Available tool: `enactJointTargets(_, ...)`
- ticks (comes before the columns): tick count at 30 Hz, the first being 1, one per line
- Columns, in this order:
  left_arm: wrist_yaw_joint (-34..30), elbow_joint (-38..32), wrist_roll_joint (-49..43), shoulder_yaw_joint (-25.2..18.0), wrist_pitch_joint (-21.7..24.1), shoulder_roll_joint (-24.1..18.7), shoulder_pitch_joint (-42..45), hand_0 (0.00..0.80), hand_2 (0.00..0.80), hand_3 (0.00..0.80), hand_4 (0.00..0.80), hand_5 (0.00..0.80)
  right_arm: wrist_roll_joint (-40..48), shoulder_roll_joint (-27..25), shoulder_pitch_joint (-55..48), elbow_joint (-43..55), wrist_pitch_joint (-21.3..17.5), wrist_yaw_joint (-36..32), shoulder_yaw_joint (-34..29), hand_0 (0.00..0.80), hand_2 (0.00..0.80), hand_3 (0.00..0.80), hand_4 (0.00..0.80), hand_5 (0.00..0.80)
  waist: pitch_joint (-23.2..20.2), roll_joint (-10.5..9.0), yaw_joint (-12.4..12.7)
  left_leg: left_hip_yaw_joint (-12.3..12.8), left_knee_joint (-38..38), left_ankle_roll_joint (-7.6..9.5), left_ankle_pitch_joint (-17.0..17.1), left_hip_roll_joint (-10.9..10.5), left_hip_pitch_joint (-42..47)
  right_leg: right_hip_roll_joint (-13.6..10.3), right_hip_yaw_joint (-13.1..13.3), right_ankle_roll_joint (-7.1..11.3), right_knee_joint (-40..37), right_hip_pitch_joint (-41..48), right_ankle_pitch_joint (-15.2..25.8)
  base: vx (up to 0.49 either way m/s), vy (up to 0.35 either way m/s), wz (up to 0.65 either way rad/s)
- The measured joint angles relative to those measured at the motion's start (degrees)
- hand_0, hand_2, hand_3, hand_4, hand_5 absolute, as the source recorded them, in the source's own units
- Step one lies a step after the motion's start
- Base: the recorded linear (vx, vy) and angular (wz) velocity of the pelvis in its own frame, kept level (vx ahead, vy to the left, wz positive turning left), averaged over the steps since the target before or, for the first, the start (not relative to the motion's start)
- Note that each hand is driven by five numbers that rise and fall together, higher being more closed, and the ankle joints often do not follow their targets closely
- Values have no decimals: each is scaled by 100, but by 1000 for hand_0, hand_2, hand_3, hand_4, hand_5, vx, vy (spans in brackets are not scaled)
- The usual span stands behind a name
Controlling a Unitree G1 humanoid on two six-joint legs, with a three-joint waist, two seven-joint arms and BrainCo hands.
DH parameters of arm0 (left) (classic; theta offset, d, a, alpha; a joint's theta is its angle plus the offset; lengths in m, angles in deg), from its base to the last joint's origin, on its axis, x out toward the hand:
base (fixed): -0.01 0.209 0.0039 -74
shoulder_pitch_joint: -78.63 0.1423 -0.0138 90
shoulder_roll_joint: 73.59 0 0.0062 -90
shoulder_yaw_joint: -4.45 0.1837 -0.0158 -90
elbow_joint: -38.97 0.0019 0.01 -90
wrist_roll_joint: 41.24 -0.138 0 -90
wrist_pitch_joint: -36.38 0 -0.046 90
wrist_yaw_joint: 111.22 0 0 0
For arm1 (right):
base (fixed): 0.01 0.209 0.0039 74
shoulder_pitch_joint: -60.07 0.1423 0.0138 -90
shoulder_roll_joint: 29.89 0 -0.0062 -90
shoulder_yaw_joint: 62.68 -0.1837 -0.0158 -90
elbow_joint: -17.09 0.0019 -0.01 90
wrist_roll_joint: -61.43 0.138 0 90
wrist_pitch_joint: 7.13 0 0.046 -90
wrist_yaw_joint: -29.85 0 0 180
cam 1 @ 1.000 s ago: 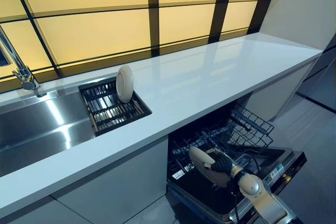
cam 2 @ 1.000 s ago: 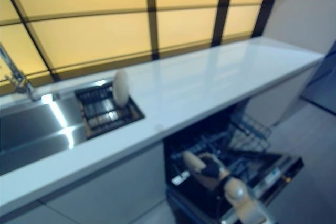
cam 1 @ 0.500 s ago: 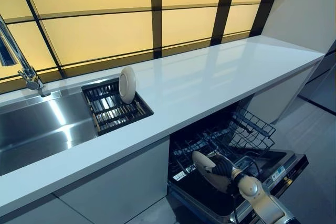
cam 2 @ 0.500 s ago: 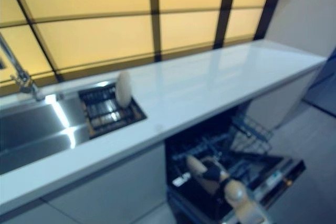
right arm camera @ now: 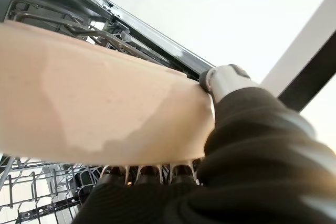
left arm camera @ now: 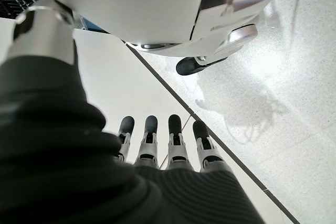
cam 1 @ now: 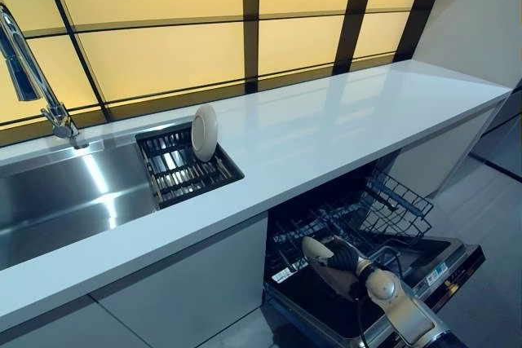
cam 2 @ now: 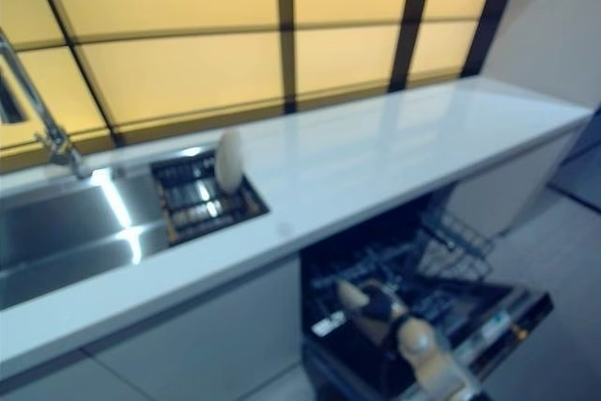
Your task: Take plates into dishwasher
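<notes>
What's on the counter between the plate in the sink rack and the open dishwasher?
Nothing: in the left eye view bare white counter lies between the plate and the dishwasher.

Right arm enters from the lower right of the head views, beige forearm angled up and to the left, wrist joint bent. Right hand (cam 1: 341, 260) sits low, well below worktop level, dark ribbed cover facing up. In its own wrist view the thumb (right arm camera: 223, 77) lies over the upper face of a plate (right arm camera: 100, 103) and the fingertips (right arm camera: 152, 172) show under its lower edge, so the hand appears to pinch the plate; the finger contact itself is mostly hidden.

Left hand (left arm camera: 163, 148) shows only in its own wrist view: fingers straight, side by side, pointing down at the floor, holding nothing.
</notes>
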Motion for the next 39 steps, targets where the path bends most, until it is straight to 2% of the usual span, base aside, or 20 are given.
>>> enactJointTargets(10,-42,2,-3,114,8,-1,-29,0,0,0,0,0,-102,125,212,-289,210,14,24,800,800,800,800,800,-23,86,53,-77,-11,7,22,-27,-9,3,-89,10,0,21,-9,9,2,4)
enactJointTargets(15,-73,1,-13,125,4,-1,-80,0,0,0,0,0,-103,142,249,-451,279,86,47,800,800,800,800,800,-26,82,171,-96,-12,11,28,-36,-9,4,-112,10,0,35,-9,0,3,2)
enactJointTargets(26,-89,2,-214,130,-1,-9,-106,0,0,0,0,0,-154,333,525,-902,411,165,121,800,800,800,800,800,-29,83,173,-116,-5,22,40,-51,1,3,-164,20,0,98,-15,1,4,2)
enactJointTargets(39,-86,2,-215,174,-6,-11,-112,0,0,0,0,0,-168,345,543,-947,484,250,144,800,800,800,800,800,-34,91,174,-153,-8,28,50,-67,-2,2,-204,23,0,105,-18,-1,1,1)
